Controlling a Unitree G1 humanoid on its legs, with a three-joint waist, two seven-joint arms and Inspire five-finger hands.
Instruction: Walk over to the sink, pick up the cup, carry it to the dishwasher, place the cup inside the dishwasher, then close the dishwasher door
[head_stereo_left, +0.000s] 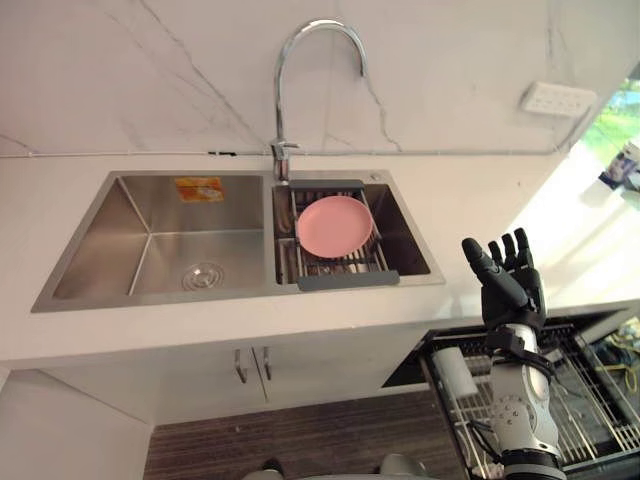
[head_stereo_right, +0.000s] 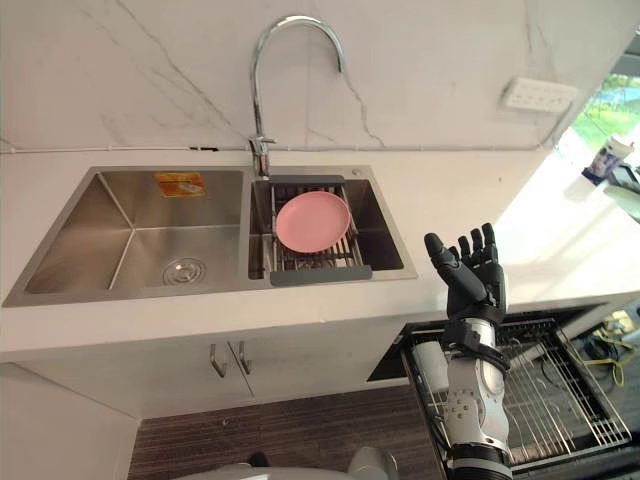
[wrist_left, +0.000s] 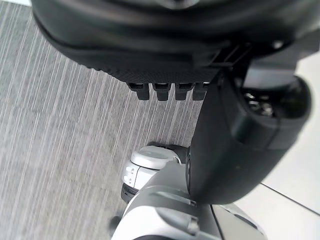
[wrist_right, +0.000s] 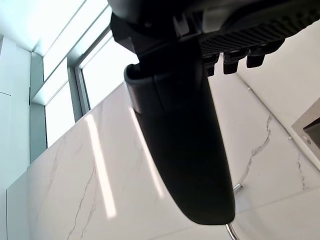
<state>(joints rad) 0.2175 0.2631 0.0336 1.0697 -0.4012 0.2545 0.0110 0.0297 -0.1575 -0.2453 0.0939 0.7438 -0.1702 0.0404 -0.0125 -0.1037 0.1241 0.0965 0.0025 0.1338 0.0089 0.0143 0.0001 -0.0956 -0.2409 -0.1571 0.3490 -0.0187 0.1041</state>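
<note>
A pale cup (head_stereo_left: 456, 372) lies in the wire rack (head_stereo_right: 560, 400) of the open dishwasher at the lower right, beside my right arm. My right hand (head_stereo_left: 512, 283) is raised over the counter's front edge above that rack, fingers straight and spread, holding nothing. The right wrist view looks past its thumb (wrist_right: 185, 150) at the marble wall. The steel double sink (head_stereo_left: 150, 245) sits in the white counter; its left basin holds nothing. My left hand (wrist_left: 230, 145) hangs low over the grey floor, fingers relaxed and holding nothing.
A pink plate (head_stereo_left: 334, 225) rests on a drain rack (head_stereo_left: 345, 272) in the sink's right basin. A tall curved faucet (head_stereo_left: 283, 100) stands behind the basins. A wall socket (head_stereo_left: 557, 98) and small items (head_stereo_right: 610, 158) are at the far right. Cabinet doors (head_stereo_left: 250, 365) lie below the sink.
</note>
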